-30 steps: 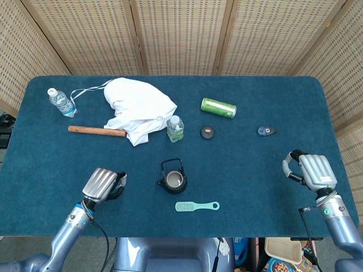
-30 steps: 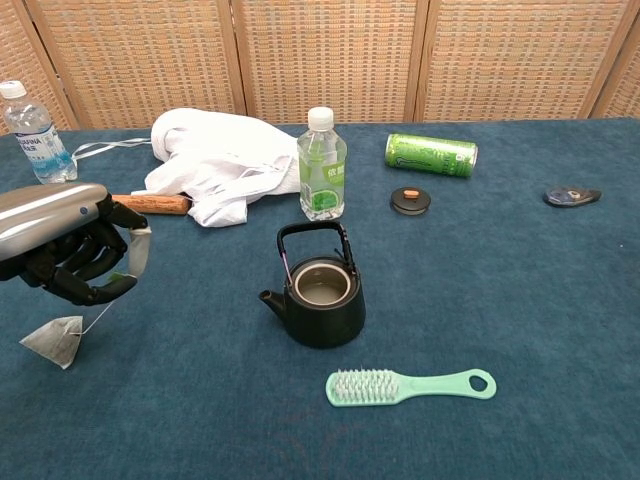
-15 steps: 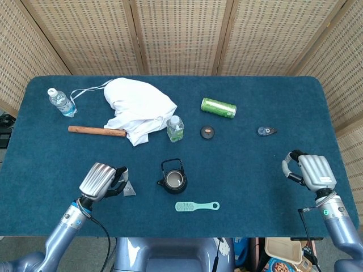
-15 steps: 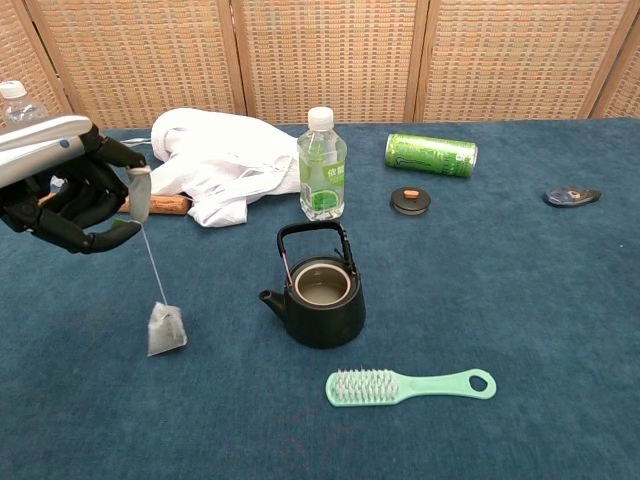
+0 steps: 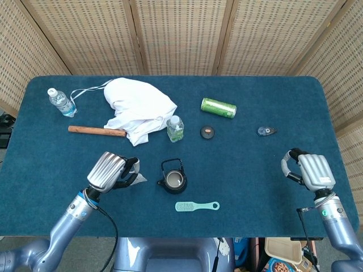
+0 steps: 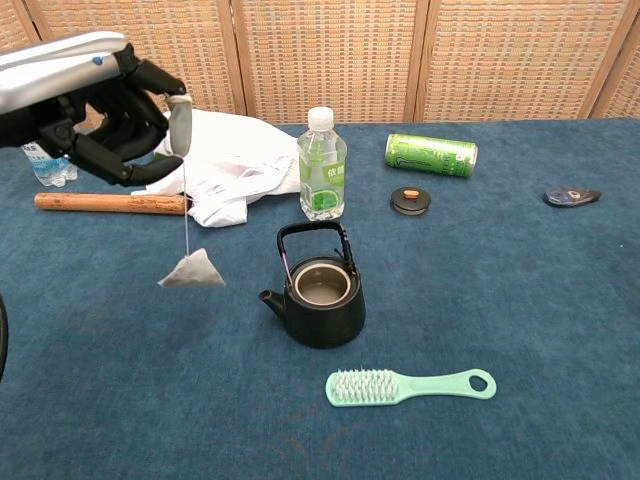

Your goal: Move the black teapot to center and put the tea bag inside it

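Chest view: left hand [image 6: 85,105] raised, pinching the paper tag of the tea bag [image 6: 191,270]; the bag dangles on its string, clear of the cloth, left of the black teapot [image 6: 315,293]. Teapot upright, lid off, mouth open, handle up, mid-table just in front of a small water bottle [image 6: 321,165]. Mint brush [image 6: 405,385] lies nearer the camera. Head view: right hand [image 5: 309,171] far to the right near the table edge, fingers curled inward, nothing in it. Green can [image 5: 218,107] on its side behind the teapot.
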`<state>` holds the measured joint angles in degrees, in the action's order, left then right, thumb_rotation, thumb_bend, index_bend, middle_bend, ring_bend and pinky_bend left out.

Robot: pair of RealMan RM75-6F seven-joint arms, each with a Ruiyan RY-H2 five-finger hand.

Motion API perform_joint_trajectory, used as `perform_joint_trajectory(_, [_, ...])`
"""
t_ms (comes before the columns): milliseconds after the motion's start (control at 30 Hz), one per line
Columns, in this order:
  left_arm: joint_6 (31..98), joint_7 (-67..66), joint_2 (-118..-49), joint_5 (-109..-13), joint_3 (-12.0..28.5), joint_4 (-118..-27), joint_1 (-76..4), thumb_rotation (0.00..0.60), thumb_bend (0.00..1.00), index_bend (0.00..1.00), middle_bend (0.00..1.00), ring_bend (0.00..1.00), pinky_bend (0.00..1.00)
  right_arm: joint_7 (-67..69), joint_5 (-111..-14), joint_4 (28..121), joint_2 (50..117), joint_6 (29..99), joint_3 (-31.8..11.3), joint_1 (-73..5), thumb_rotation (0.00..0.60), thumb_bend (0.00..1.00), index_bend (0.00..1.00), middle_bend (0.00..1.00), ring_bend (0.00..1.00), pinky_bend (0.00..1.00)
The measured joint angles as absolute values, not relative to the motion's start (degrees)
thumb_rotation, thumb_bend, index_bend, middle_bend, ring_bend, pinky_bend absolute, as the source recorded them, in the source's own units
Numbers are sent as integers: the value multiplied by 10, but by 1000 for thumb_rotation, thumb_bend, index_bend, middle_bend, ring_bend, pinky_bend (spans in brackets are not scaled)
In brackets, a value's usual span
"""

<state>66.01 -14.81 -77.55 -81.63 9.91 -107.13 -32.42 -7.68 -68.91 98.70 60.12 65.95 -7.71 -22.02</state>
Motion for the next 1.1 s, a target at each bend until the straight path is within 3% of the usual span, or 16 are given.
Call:
perform_joint_trajectory(233, [644, -130, -770, -802, 124, -1079, -347, 600, 430, 639, 838, 777, 811, -69, -699, 978, 611, 672, -77, -214, 0, 674, 472, 392, 415, 563])
perform_joint_trajectory(567, [609, -116, -769, -771, 155, -1081, -390, 600, 429, 639, 838, 776, 811, -65, -729, 961, 636, 705, -76, -204, 0, 675, 472, 349, 348, 483])
perform_joint_trajectory(800, [590, -123, -780, -745, 160, -1076, -415, 600, 430, 639, 838, 777, 811, -56, -752, 946, 654, 724, -75, -197, 0, 656, 401, 293, 242, 330])
perform_joint_trajectory(1100, [587, -125, -789, -736, 160, -1069, -429, 600, 430, 639, 838, 777, 811, -54, -765, 941, 663, 734, -73, -191, 0, 655, 390, 272, 224, 314])
